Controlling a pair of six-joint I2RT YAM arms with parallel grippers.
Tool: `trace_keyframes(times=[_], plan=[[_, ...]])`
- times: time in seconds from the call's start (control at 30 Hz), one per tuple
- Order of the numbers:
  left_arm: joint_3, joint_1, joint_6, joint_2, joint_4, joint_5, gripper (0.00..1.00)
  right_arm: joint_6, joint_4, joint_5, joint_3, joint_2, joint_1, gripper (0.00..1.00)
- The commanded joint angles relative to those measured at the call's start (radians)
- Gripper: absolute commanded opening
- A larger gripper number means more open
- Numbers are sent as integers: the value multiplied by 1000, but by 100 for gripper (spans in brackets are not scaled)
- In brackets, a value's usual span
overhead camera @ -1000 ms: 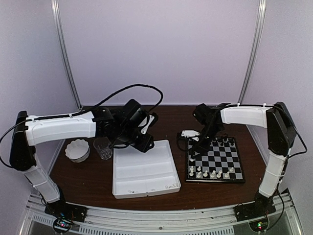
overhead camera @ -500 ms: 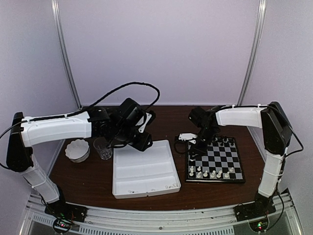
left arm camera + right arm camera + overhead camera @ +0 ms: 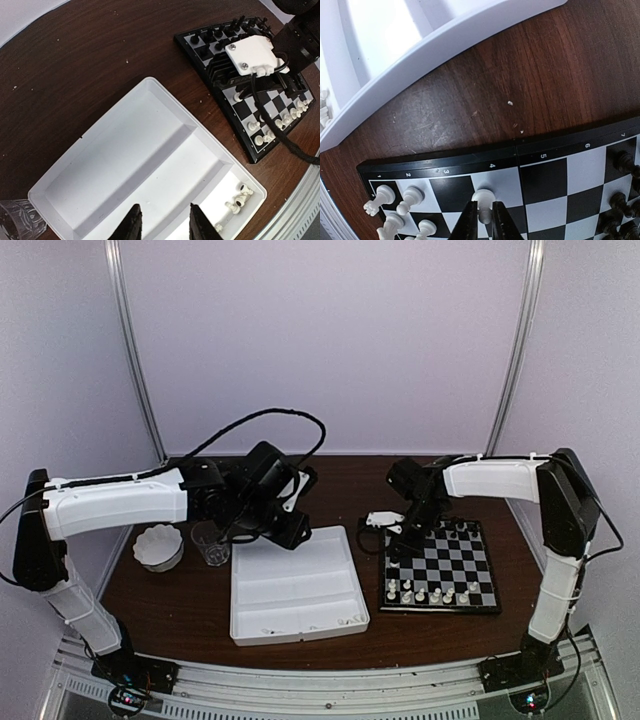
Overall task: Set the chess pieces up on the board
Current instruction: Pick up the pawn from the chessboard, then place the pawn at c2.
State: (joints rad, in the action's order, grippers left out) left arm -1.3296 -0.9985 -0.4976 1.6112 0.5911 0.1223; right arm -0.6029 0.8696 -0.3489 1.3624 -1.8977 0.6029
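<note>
The tray (image 3: 150,85) holds a few white pieces (image 3: 239,196) in its lower-right compartment. Over it the left gripper (image 3: 165,210) is half-open and empty; the right gripper (image 3: 483,206) pinches a white pawn (image 3: 483,196).

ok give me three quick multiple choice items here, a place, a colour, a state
1. Where in the tray do the loose pieces lie? A nearest compartment B middle compartment C farthest compartment
2. What colour is the pawn in the right tool? A black B white C red
3. How is the left tool? A shut on a pawn B shut on the tray's rim C open, empty
1 A: they sit in the strip nearest the robot. 2 B: its pale head shows between the fingers. 3 C: its fingers stand apart, nothing between.
</note>
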Motion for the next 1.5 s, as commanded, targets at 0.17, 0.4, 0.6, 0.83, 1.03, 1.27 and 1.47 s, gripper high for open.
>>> trace_keyframes(times=[0.17,0.4,0.6,0.83,1.03,1.27,1.47], plan=[[27,-1,-12,-26,-57,26,33,-24,23,49,-69,169,6,11],[4,-1,-3,1,-60,8,33,-24,28,65,-173,263,6,11],[-12,-1,2,20,-62,2,33,-29,24,86,-238,309,6,11],[1,0,-2,14,-62,6,33,-34,22,81,-274,309,6,11],[7,-1,-2,11,-57,17,33,-40,18,73,-302,309,6,11],[10,-1,-2,13,-56,22,33,-43,19,60,-306,292,6,12],[13,-1,-4,15,-57,23,33,-44,15,57,-309,276,6,13]])
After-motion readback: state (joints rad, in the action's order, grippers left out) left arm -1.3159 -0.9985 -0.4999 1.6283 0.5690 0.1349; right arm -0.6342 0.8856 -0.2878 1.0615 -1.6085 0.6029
